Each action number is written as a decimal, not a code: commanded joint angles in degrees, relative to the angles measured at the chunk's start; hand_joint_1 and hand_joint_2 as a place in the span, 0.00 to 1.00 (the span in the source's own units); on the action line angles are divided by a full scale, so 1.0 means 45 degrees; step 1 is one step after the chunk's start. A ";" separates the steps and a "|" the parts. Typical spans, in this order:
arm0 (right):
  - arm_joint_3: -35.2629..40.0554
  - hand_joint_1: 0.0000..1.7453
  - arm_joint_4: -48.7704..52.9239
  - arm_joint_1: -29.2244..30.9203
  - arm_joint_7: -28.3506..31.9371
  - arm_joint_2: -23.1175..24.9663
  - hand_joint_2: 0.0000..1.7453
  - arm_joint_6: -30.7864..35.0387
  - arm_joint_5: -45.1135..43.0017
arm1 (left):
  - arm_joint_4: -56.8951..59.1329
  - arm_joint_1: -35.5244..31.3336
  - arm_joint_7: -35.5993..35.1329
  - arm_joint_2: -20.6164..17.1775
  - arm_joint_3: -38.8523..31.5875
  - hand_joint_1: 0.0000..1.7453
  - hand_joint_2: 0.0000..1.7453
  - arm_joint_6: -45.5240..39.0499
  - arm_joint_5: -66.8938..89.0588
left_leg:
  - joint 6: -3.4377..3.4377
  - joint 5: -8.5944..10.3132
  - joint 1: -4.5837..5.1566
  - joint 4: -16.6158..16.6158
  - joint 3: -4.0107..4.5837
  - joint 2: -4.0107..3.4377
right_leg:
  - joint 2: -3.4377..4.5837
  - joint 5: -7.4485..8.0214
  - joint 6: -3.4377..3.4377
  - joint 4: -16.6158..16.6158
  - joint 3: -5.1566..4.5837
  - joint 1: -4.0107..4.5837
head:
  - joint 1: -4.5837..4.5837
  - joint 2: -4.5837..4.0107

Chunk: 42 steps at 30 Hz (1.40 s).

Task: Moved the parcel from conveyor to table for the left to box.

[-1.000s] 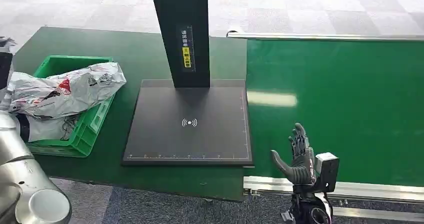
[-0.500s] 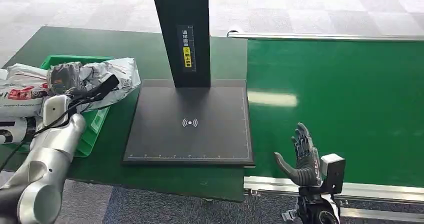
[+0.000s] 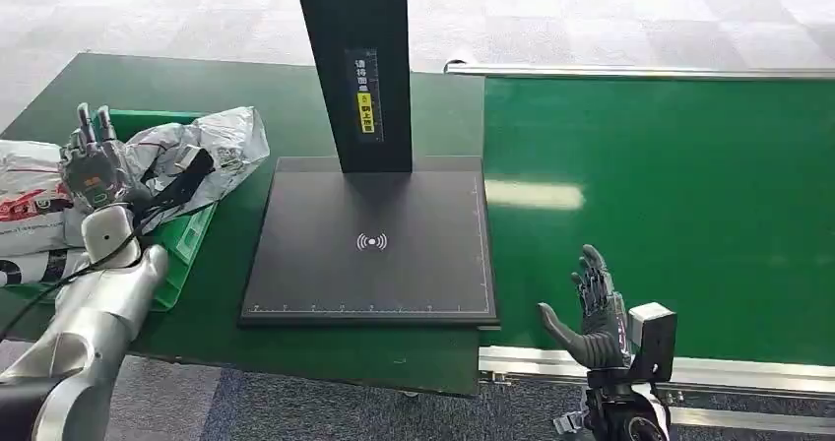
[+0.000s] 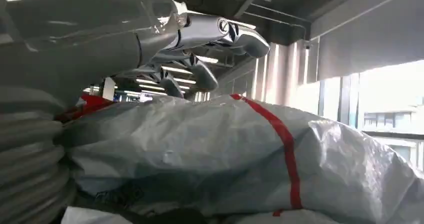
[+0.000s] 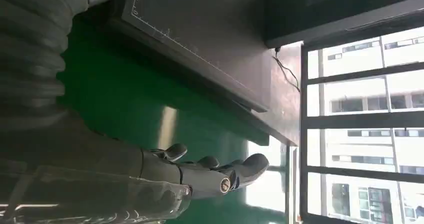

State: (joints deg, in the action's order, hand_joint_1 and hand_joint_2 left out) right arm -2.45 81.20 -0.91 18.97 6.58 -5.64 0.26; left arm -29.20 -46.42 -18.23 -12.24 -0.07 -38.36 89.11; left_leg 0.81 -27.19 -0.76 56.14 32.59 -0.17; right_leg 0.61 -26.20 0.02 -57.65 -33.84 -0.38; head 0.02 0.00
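Grey and white plastic parcels lie piled in a green crate point(image 3: 185, 236) at the table's left: one crumpled parcel point(image 3: 219, 138) hangs over the crate's right rim, and another with red print point(image 3: 25, 193) lies further left. My left hand point(image 3: 94, 160) is raised just over the pile with its fingers spread upward, holding nothing. In the left wrist view its fingers point(image 4: 210, 31) stretch above a grey parcel with a red stripe point(image 4: 215, 149). My right hand point(image 3: 591, 308) stands open and empty at the near edge of the green conveyor belt point(image 3: 679, 195), fingers point(image 5: 220, 176) extended.
A black scanner plate point(image 3: 369, 274) with a tall black post point(image 3: 354, 57) sits mid-table between crate and belt. The belt's metal rail point(image 3: 748, 372) runs along the near edge. Dark green table top point(image 3: 286, 96) surrounds the plate.
My left arm came down from the left to the crate, lay on the parcel pile, then opened its fingers. The crumpled parcel shifted slightly right. The right hand barely moved.
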 commanded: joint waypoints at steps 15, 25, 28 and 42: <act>0.0779 0.00 -0.1410 0.0842 0.0183 -0.0266 1.00 0.0370 -0.0164 | -0.8921 0.1752 1.0898 0.3436 -0.9871 0.00 0.00 -0.0365 -0.2323 | -0.0009 -0.0001 -0.0009 -0.0003 0.0004 0.0002 | -0.0001 0.0006 -0.0005 0.0015 0.0004 0.0010 | 0.0000 -0.0004; 0.0855 0.00 -0.1569 0.0897 0.0246 -0.0344 1.00 0.0409 -0.0171 | -0.9229 0.1056 1.2940 0.4062 -1.1022 0.00 0.00 -0.0365 -0.5831 | -0.0002 -0.0007 -0.0010 -0.0010 -0.0031 -0.0013 | 0.0010 0.0002 0.0006 0.0021 0.0023 0.0011 | -0.0015 0.0000; 0.0855 0.00 -0.1569 0.0897 0.0246 -0.0344 1.00 0.0409 -0.0171 | -0.9229 0.1056 1.2940 0.4062 -1.1022 0.00 0.00 -0.0365 -0.5831 | -0.0004 -0.0008 -0.0010 -0.0007 -0.0024 -0.0007 | 0.0005 0.0004 0.0000 0.0019 0.0020 0.0011 | 0.0000 0.0000; 0.0921 0.00 -0.1968 0.1170 0.0450 -0.0376 1.00 0.0173 0.0003 | -0.8732 0.1522 1.2940 0.4070 -0.8763 0.00 0.00 -0.0365 -1.0402 | 0.0004 -0.0007 -0.0008 -0.0002 -0.0008 -0.0010 | 0.0015 0.0003 0.0004 0.0005 0.0003 0.0008 | -0.0005 -0.0005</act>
State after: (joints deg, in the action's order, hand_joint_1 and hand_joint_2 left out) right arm 0.39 77.51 1.39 20.46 6.14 -4.04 -0.18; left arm -71.71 -39.27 40.24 4.37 -45.46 -38.32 52.76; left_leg 0.86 -27.24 -0.79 56.15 32.57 -0.25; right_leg 0.74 -26.20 0.04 -57.65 -33.87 -0.35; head 0.00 -0.02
